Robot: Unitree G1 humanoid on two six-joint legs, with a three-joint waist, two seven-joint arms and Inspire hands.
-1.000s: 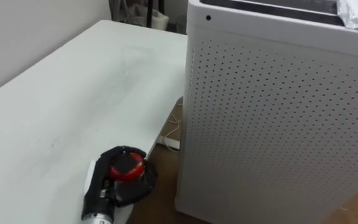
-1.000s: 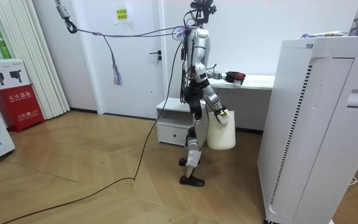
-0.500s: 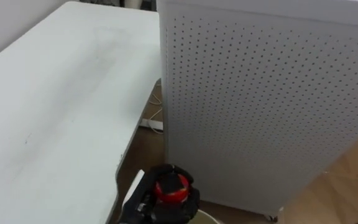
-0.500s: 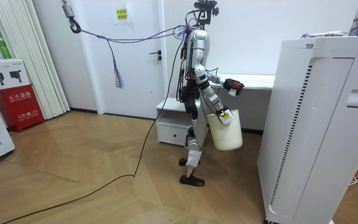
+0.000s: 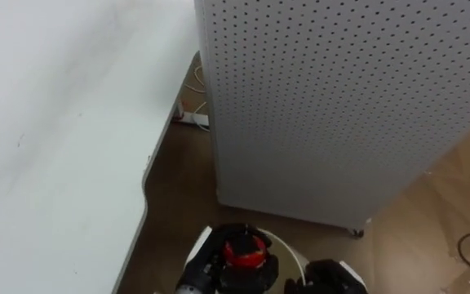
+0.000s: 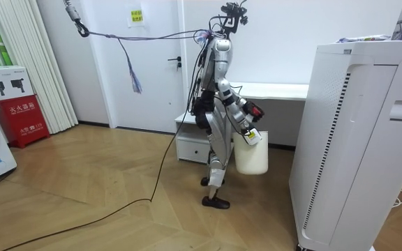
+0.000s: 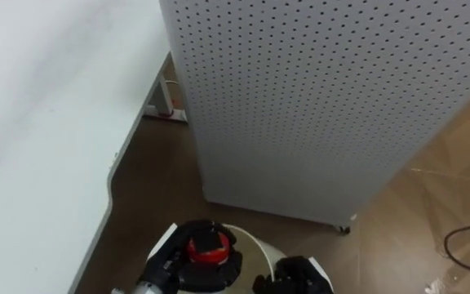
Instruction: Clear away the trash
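We hold the red garbage (image 5: 243, 255) clenched in the left hand (image 5: 217, 268), over the white bucket (image 6: 251, 157). Right hand (image 5: 325, 279) grips the bucket's edge, beside the bench (image 5: 55, 163).

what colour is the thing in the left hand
Red; the garbage in the left hand shows best in the left eye view.

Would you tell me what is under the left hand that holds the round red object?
Under the left hand and round red object is the open white plastic bucket; its inside is hidden by the hand.
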